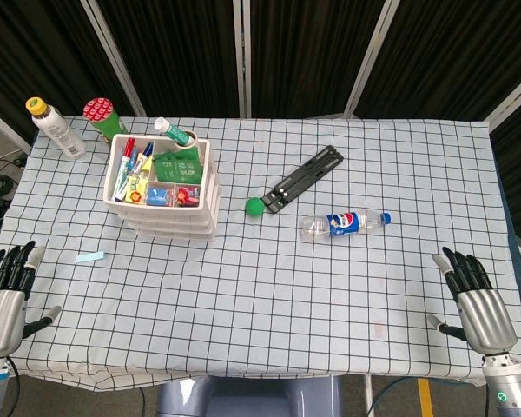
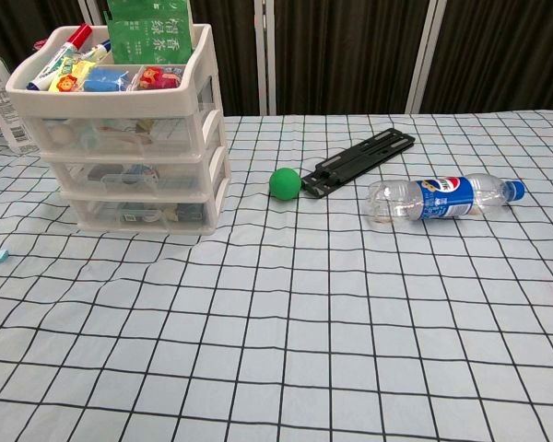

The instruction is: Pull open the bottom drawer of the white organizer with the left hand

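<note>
The white organizer [image 2: 129, 138] sits on the checkered worktop [image 1: 269, 287], and its bottom drawer [image 2: 134, 213] is shut, flush with the two above it. The open top tray holds markers [image 1: 128, 156], a green packet [image 1: 175, 165] and some small colourful packs. The drawers are see-through-ish, so there's stuff inside, but I can't make out what.

Behind the organizer there's a white bottle with a yellow cap [image 1: 56, 127] and a red-lidded green can [image 1: 102, 117]; the chest view cuts most of that off. Right of the organizer: a green ball [image 1: 255, 206], a black hinged bar [image 1: 304, 178], then a Pepsi bottle [image 1: 344, 223] on its side. A pale blue slip [image 1: 90, 257] lies in front-left of it.

Left hand [image 1: 7, 291] is well short of the organizer at the near edge, fingers spread, holding nothing. Right hand [image 1: 478, 304] is the same, far off to the organizer's right.
</note>
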Tool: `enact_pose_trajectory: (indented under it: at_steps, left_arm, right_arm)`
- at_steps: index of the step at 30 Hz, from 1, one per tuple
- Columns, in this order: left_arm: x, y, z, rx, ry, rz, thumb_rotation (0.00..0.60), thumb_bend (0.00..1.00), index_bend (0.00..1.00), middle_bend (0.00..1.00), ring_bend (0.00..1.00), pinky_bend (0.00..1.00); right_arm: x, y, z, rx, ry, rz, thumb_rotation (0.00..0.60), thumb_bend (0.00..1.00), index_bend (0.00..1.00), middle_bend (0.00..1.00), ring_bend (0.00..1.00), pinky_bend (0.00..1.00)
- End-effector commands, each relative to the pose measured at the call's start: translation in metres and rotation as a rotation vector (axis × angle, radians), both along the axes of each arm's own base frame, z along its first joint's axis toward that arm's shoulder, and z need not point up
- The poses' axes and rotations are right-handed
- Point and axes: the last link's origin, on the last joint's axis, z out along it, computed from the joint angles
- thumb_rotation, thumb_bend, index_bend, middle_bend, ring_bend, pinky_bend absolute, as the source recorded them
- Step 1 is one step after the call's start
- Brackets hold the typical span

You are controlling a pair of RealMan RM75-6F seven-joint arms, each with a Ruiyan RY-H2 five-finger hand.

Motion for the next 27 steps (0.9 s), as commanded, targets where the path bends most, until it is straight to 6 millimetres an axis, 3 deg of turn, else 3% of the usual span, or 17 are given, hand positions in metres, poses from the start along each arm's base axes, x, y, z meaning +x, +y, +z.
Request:
enact_pose_trajectory:
  at_steps: [1,16,19,21,23,27]
  left_arm:
    - [0.000,0.001,-0.002,-0.006,0.002,0.002,0.600,0.14,0.00,0.00,0.00,0.00]
    - [-0.001,0.009,-0.010,-0.053,-0.008,0.009,0.600,0.16,0.00,0.00,0.00,0.00]
    - [0.000,0.014,-0.016,-0.069,-0.034,-0.005,0.600,0.21,0.00,0.00,0.00,0.00]
    - [0.001,0.018,-0.021,-0.081,-0.054,-0.016,0.600,0.33,0.00,0.00,0.00,0.04]
    - [0.003,0.022,-0.027,-0.094,-0.077,-0.023,0.600,0.46,0.00,0.08,0.09,0.15]
    - [0.009,0.038,-0.037,-0.085,-0.124,-0.043,0.600,0.69,0.01,0.57,0.54,0.51]
  right_arm:
    - [0.000,0.000,0.000,-0.001,-0.002,0.000,0.600,0.02,0.07,0.00,0.00,0.00]
    - [0.001,-0.001,0.002,0.000,-0.013,-0.003,0.600,0.02,0.07,0.00,0.00,0.00]
    - [0.001,-0.001,0.004,0.000,-0.024,-0.008,0.600,0.02,0.07,0.00,0.00,0.00]
    - [0.001,-0.001,0.006,-0.001,-0.029,-0.007,0.600,0.02,0.07,0.00,0.00,0.00]
    - [0.000,-0.001,0.007,0.001,-0.032,-0.007,0.600,0.02,0.07,0.00,0.00,0.00]
    - [0.000,0.000,0.006,0.015,-0.034,-0.010,0.600,0.02,0.07,0.00,0.00,0.00]
